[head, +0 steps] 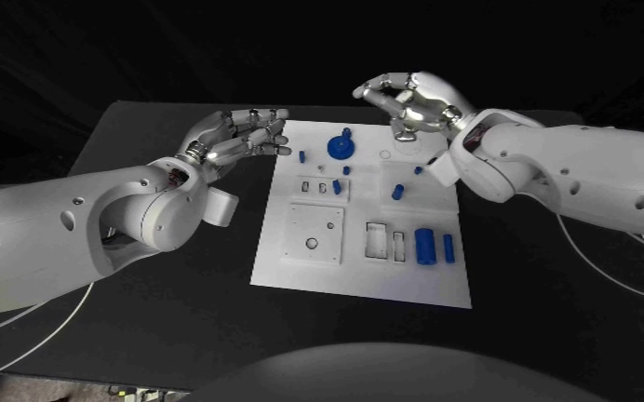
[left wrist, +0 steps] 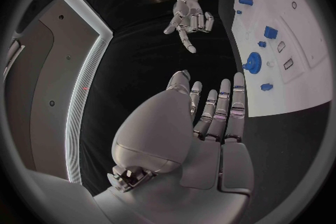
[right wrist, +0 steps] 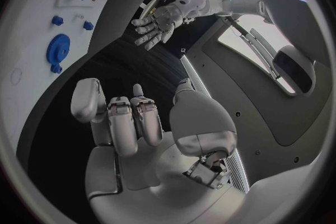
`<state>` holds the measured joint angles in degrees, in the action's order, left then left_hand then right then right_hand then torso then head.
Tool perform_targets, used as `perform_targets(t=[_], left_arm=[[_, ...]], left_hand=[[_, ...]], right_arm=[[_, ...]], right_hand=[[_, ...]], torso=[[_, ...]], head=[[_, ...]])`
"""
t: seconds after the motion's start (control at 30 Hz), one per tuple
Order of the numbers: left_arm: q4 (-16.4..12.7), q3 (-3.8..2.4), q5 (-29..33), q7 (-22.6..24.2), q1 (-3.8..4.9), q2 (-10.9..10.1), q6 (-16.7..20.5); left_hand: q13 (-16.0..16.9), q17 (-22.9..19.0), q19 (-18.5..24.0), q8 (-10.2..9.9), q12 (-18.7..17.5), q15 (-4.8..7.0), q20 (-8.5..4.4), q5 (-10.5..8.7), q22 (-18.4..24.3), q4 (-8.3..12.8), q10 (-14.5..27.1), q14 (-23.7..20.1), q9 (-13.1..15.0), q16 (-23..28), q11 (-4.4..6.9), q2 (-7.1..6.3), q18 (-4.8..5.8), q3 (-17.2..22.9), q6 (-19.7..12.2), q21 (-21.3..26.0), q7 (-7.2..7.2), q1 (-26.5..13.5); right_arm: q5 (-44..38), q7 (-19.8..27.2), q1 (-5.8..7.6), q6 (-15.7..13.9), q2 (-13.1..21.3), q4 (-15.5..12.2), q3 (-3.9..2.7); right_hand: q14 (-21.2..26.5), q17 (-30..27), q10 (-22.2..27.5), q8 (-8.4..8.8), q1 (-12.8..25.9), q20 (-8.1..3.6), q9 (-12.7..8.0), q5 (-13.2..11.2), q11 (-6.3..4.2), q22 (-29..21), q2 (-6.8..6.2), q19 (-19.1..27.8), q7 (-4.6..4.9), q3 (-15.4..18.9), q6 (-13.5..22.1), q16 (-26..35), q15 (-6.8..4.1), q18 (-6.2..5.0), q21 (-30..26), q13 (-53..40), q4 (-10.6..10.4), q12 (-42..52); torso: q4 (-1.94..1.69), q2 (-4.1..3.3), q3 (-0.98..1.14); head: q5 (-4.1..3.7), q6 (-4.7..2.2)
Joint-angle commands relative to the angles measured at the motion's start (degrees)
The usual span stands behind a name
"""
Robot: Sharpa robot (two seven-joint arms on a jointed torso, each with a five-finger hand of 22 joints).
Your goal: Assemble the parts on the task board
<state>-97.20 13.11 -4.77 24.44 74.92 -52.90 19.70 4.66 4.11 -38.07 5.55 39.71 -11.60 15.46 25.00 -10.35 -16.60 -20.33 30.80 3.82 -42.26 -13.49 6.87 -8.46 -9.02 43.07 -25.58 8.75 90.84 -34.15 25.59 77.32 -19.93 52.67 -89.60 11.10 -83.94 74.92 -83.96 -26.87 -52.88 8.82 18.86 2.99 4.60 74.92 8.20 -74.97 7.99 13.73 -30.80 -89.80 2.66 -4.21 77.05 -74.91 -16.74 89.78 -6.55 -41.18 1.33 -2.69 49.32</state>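
Head view: the board point(head: 302, 272) sits mid-table. The left hand point(head: 242, 137) hovers off its far-left corner and the right hand point(head: 416, 109) over its far edge, both holding nothing, fingers loosely apart. The round blue gear point(head: 341, 147) lies between them, a bit nearer the right. I count roughly nine blue parts.

Left wrist view: the left hand point(left wrist: 210, 123) has its fingers out straight, gear point(left wrist: 252, 61) just beyond the tips.

Right wrist view: the right hand point(right wrist: 133, 123) is empty, fingers half-curled, gear point(right wrist: 59, 49) ahead.

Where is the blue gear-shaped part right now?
In the head view the blue gear-shaped part sits on the task board near its far edge, between the left hand and right hand.
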Motion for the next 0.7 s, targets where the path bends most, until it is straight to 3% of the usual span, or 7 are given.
perform_targets(t=[0.03, 0.13, 0.17, 0.27, 0.4, 0.53, 0.7], left_arm=[[-0.3, -0.06, -6.6, -0.5, 0.06, -0.1, 6.4], [-0.6, -0.12, -12.0, -4.0, 0.27, -0.3, 10.3], [-0.8, -0.15, -15.3, -8.3, 0.66, -0.5, 10.6], [-0.9, -0.21, -21.3, -19.4, 2.02, -0.6, 7.4], [-0.7, -0.23, -27.9, -34.9, 4.75, -0.2, 0.0], [-0.7, -0.25, -34.5, -46.7, 6.74, 0.3, -7.0], [0.5, -0.27, -39.5, -57.1, 7.87, 2.5, -14.5]], left_hand=[[1.2, 0.7, -2.3, 0.7, 3.6, 0.8, -0.08, -3.17, -0.7, 0.4, -4.3, 3.1, 0.2, -2.3, -0.02, -0.49, -0.42, -1.3, 1.0, -1.5, 0.2, -1.7], [5.6, 3.6, -9.2, 2.2, 14.5, 4.15, -1.37, -6.87, -2.7, 0.1, -16.9, 12.1, 0.3, -10.0, 3.37, -1.2, -1.94, -3.9, 2.6, -6.1, 1.48, -5.1], [8.5, 6.2, -13.8, 2.8, 20.0, 6.32, -3.67, -7.61, -4.1, 0.3, -22.5, 17.2, 0.3, -15.2, 5.83, -1.16, -1.98, -5.3, 2.9, -9.2, 1.79, -7.6], [13.9, 11.1, -19.2, 4.1, 28.5, 8.34, -6.17, -10.53, -7.0, 0.9, -28.1, 22.8, 0.5, -23.7, 7.58, -0.05, -2.34, -8.6, 4.3, -14.5, 1.32, -15.7], [53.3, 45.5, -23.1, 7.8, 44.2, 10.36, -7.93, -14.25, -12.1, 0.1, -50.6, 39.7, 1.4, -39.7, 9.25, -0.04, -1.9, -11.0, 9.0, -22.6, -0.58, -19.7], [77.1, 72.7, -26.8, 12.9, 49.4, 12.45, -9.77, -13.24, -22.5, 0.0, -64.7, 52.9, 3.6, -46.4, 11.46, 0.34, -1.07, -12.5, 15.0, -32.7, -2.97, -22.9], [85.3, 85.9, -35.0, 17.7, 50.3, 14.86, -12.29, -11.8, -41.2, 0.2, -69.7, 59.2, 7.5, -47.7, 13.95, 0.73, 1.43, -14.0, 19.4, -45.7, -5.75, -27.4]], right_arm=[[5.4, -2.0, 1.21, 2.3, 2.9, -2.4, 0.03], [4.2, -7.0, 2.68, 4.9, 6.3, -4.9, 0.12], [3.2, -9.9, 3.29, 6.5, 7.6, -5.8, 0.17], [0.9, -14.8, 4.03, 8.9, 9.0, -7.0, 0.32], [-2.2, -19.6, 4.5, 11.0, 9.3, -7.7, 0.93], [-3.6, -22.9, 4.56, 12.6, 8.5, -7.9, 1.55], [-4.1, -24.8, 4.33, 13.7, 7.9, -7.8, 1.92]], right_hand=[[-6.1, 15.1, -6.0, -1.45, 0.1, -0.66, 0.5, 0.1, -0.79, 11.8, 2.22, -5.5, -0.2, 1.5, -2.2, -0.2, -1.11, 1.62, 4.7, -15.1, -0.1, 0.2], [-6.1, 15.1, -6.0, -2.81, -1.4, -1.36, 1.1, 1.4, -1.35, 13.2, 3.32, -10.0, -0.61, 2.7, -4.4, -0.2, -1.82, 2.76, 8.6, -15.1, 0.1, 0.2], [-6.1, 15.1, -6.0, -2.96, -2.2, -1.71, 1.4, 2.5, -1.68, 13.8, 3.49, -11.7, -0.89, 3.4, -4.4, -0.2, -2.14, 3.22, 10.1, -15.1, 0.1, 0.2], [-6.1, 15.1, -6.0, -3.38, -3.7, -2.3, 2.1, 3.6, -2.31, 15.0, 3.48, -14.8, -1.65, 4.5, -3.4, -0.2, -2.77, 4.13, 12.7, -15.1, 0.2, 0.2], [-6.1, 15.1, -6.0, -4.53, -5.7, -2.66, 3.4, 4.7, -2.56, 15.1, 3.78, -15.0, -1.8, 5.0, -2.8, -0.2, -3.07, 4.21, 12.9, -15.1, 0.3, 0.2], [-6.1, 15.1, -6.0, -5.38, -7.3, -2.7, 4.5, 5.8, -2.48, 15.0, 4.13, -14.7, -1.63, 5.3, -1.9, -0.2, -3.06, 4.12, 12.7, -15.1, 0.3, 0.2], [-6.1, 15.1, -6.0, -6.39, -9.3, -2.66, 5.7, 8.3, -2.36, 14.9, 4.27, -14.5, -1.5, 5.6, -1.0, -0.2, -2.94, 4.06, 12.6, -15.1, 0.2, 0.2]], torso=[[0.41, 0.4, 0.03], [0.99, 1.01, 0.12], [1.5, 1.42, 0.18], [2.34, 2.06, 0.31], [3.83, 3.17, 0.61], [5.29, 3.91, 1.08], [5.97, 4.4, 1.47]], head=[[0.31, -0.32], [0.67, -0.48], [1.03, -0.59], [1.44, -0.68], [2.94, -0.63], [4.25, -0.4], [4.85, 0.6]])
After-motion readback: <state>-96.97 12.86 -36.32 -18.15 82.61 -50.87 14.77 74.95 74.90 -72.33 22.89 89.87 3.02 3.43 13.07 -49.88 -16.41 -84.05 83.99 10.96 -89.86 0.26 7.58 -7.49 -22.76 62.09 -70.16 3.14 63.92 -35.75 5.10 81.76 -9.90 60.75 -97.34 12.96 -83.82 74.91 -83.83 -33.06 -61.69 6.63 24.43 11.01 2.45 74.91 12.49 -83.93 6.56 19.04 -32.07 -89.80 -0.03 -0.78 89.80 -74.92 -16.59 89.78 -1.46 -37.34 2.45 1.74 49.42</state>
